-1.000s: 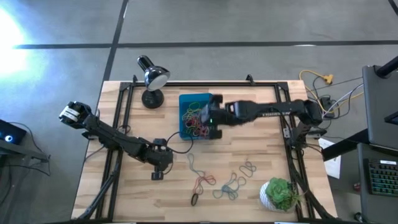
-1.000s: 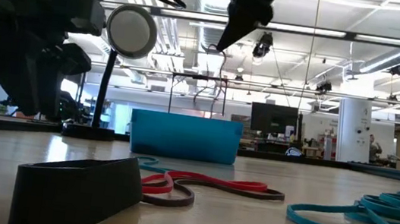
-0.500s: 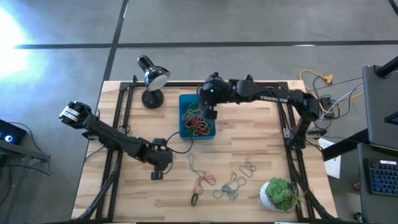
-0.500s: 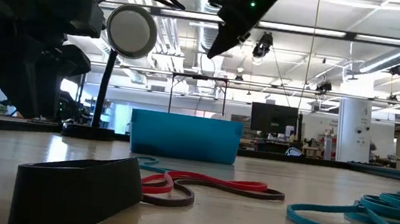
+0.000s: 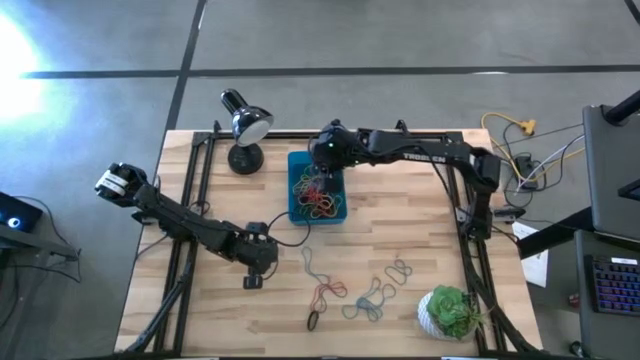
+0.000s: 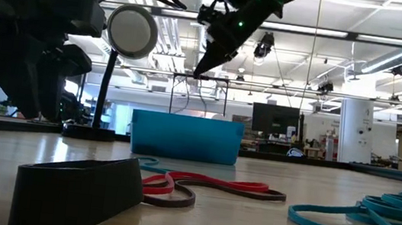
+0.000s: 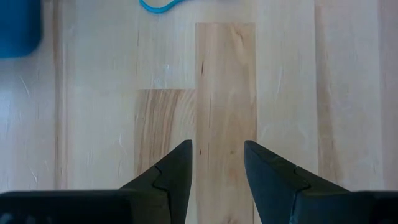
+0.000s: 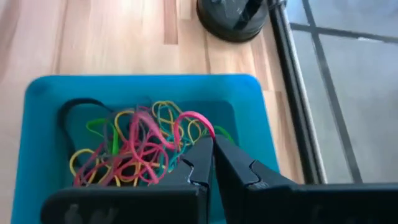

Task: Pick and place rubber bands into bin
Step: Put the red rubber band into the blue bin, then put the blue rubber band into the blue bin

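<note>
The teal bin [image 5: 298, 160] stands at the table's far middle with a heap of rubber bands [image 8: 134, 152] inside. More bands lie loose on the wood nearer the front: red [image 5: 328, 292], blue [image 5: 365, 300] and black [image 5: 313, 321]. My right gripper [image 8: 212, 142] hangs shut above the bin, well over its rim in the low view [image 6: 195, 72]. My left gripper [image 7: 217, 149] is open over bare wood, left of the loose bands [image 5: 252, 280]. My right gripper's shut tips slant down over the bin from its far right. A pink band's arc [image 8: 198, 117] runs up to them in the right wrist view. I cannot tell whether they touch it or it lies in the heap below.
A black desk lamp [image 5: 243, 125] stands just left of the bin, its base [image 8: 233, 15] about level with the bin's far wall. A green plant in a white pot [image 5: 450, 312] sits at the near right corner. Black rails [image 5: 200, 170] run along the table's sides.
My right gripper has swung from the bin's near right corner toward the table's far edge and left, ending over the bin's middle. It has tipped further down, rolled, sunk a little and stayed shut.
</note>
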